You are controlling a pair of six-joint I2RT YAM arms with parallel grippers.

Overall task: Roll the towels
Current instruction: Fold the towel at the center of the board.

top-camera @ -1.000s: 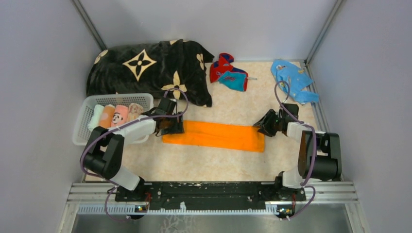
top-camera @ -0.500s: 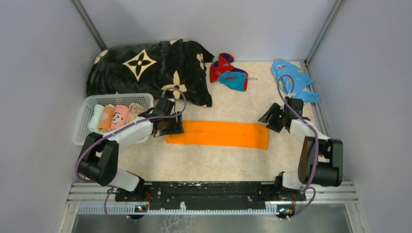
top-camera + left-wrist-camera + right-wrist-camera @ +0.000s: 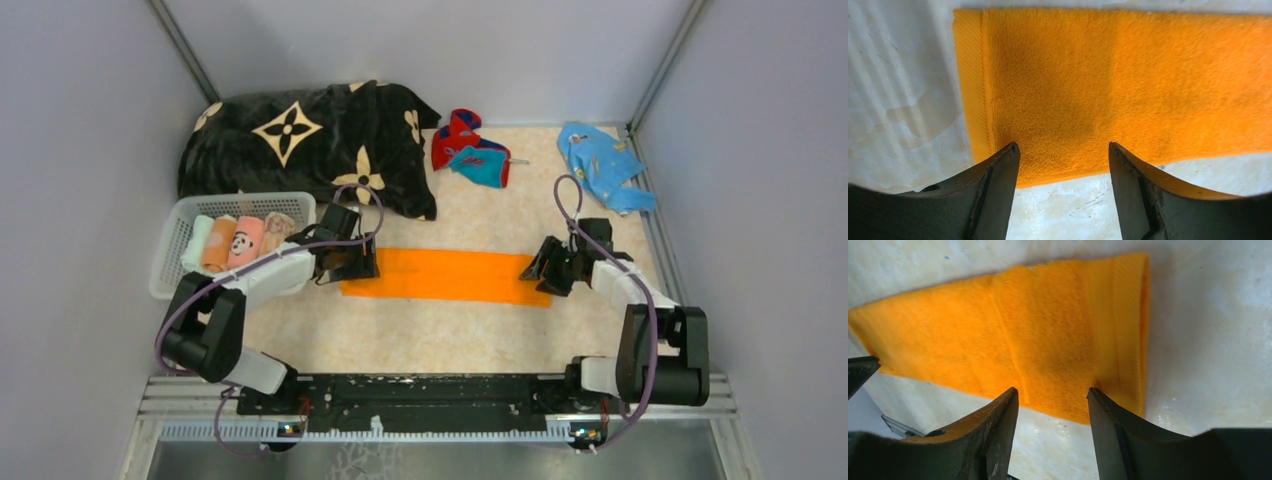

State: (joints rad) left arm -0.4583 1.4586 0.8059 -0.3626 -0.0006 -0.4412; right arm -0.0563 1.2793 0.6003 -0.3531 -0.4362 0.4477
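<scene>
An orange towel (image 3: 445, 276) lies flat as a long folded strip across the mat's middle. My left gripper (image 3: 352, 262) hovers open over the strip's left end; in the left wrist view its fingers (image 3: 1004, 170) straddle the near edge of the orange towel (image 3: 1128, 85), and the left gripper (image 3: 1063, 147) holds nothing. My right gripper (image 3: 546, 268) is open at the right end. In the right wrist view the right gripper (image 3: 1052, 390) has one fingertip (image 3: 1096, 396) against the hem of the orange towel (image 3: 1038, 330). Rolled towels (image 3: 235, 240) sit in a basket.
A white basket (image 3: 168, 250) stands at the left. Behind it lies a large black blanket with beige flowers (image 3: 310, 140). A red-and-teal cloth (image 3: 468, 147) and a blue cloth (image 3: 603, 165) lie crumpled at the back. Grey walls close in on both sides.
The orange towel went from slanted to straight. My right gripper let go, drew back to the right, then came forward again onto the towel's right end. The left gripper barely moved.
</scene>
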